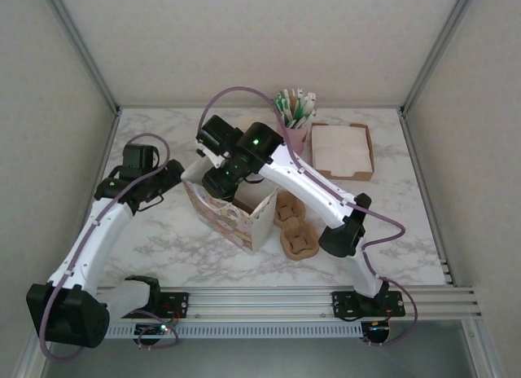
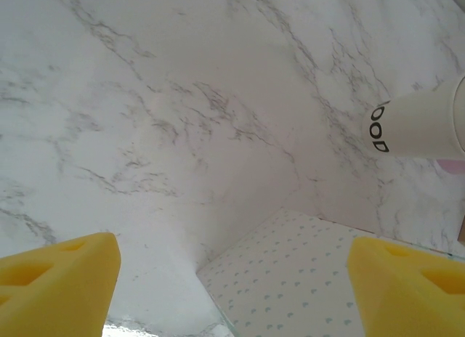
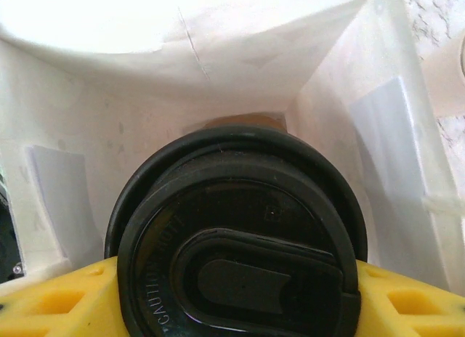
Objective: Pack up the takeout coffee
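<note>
Coffee cup [image 3: 240,242], black lid on, is seen down inside the paper bag [image 3: 218,75], with white bag walls on all sides. It is clamped between the yellow fingers [image 3: 43,304] of the right tool [image 3: 232,311], which is closed on the cup's sides below the lid. From above, the right tool [image 1: 218,181] is placed over the open mouth of the paper bag [image 1: 236,219], stood upright mid-bench. Left tool [image 2: 232,279] is held wide open with nothing gripped, just beside the bag's left wall. A white paper cup [image 2: 414,126] is caught at the edge of its view. Pulp carriers [image 1: 295,227] are set just right of the bag. A pink cup [image 1: 295,129] of sticks and a napkin box [image 1: 342,150] are set further back on the bench [image 1: 163,239].

Step judged: cup placed into bag, not yet released. Whether the base is seated cannot be told. A straight descent until seated is called for next. The right tool is then to be opened and lifted clear without the bag wall being snagged.
</note>
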